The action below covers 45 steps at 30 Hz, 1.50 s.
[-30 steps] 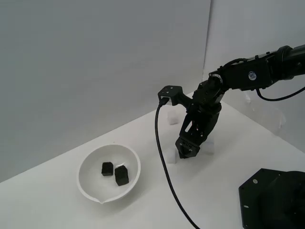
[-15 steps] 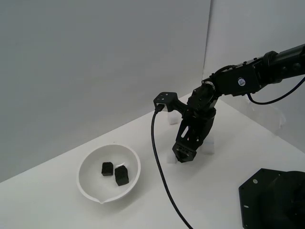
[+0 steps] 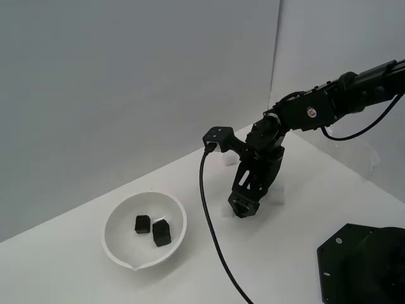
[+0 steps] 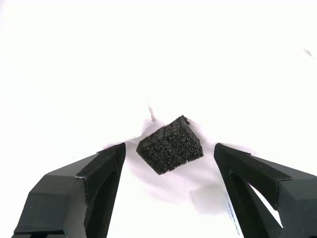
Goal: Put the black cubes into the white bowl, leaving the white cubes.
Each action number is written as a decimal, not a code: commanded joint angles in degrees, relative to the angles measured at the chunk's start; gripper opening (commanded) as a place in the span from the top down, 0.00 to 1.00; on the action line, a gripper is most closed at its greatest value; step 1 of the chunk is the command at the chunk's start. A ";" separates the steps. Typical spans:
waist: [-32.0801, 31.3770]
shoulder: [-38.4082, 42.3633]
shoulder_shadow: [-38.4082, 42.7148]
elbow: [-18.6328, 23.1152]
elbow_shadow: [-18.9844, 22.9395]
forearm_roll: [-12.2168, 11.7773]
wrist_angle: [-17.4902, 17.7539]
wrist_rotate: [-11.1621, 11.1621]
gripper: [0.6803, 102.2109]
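Between the spread fingers (image 4: 99, 171) — a black cube (image 4: 170, 144), untouched, gaps either side, fingers wide apart, holding nothing

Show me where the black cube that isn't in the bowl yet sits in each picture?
Exterior view: not visible; the gripper hangs low over the table, to the exterior view's right of the white bowl, hiding the spot beneath it.
Wrist view: the third black cube lies on the white table between the open gripper's fingers, touching neither.
Shared landmark: the gripper.
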 commanded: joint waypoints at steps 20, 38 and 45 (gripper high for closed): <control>-0.97 1.23 1.67 -0.26 -0.62 -0.79 0.26 0.35 0.88; 0.00 10.37 10.63 -8.79 -9.32 -0.62 9.05 0.35 0.88; -1.32 12.57 12.83 -10.46 -10.99 -3.69 9.58 0.26 0.88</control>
